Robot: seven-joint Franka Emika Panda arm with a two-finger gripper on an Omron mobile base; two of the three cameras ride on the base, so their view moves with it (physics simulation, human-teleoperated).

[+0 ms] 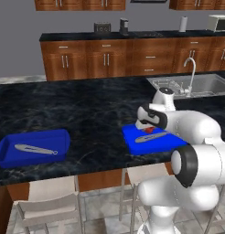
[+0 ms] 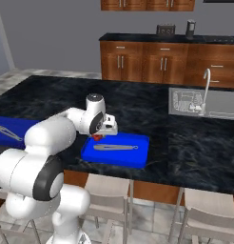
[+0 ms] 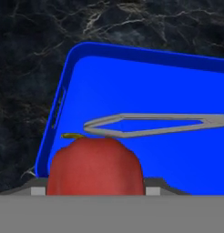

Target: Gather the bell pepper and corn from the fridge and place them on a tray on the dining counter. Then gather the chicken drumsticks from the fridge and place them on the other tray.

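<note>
Holding the bell pepper (image 3: pixel 94 164) between its fingers, the end effector (image 2: pixel 101 135) hangs low over the far left corner of the right-hand tray (image 2: pixel 138 159), as the right base view shows it. The jaws stand fairly wide, because the pepper itself is wide. In the hand view the red pepper sits directly below the hand, with the blue floor of the tray behind it, so the drop point lies straight down and not to any side. I judge that the coming move is only a small lowering and a release.

This tray also carries a thin silver utensil (image 3: pixel 155 125), which lies just nearer than the pepper with its long axis running along the length of the tray (whether the pepper already touches the tray floor, I cannot tell). The other tray (image 1: pixel 7 157) rests well apart on the counter (image 1: pixel 87 109), toward the left end, and holds only its own utensil (image 1: pixel 35 149). No corn and no drumsticks lie in either tray yet.
</note>
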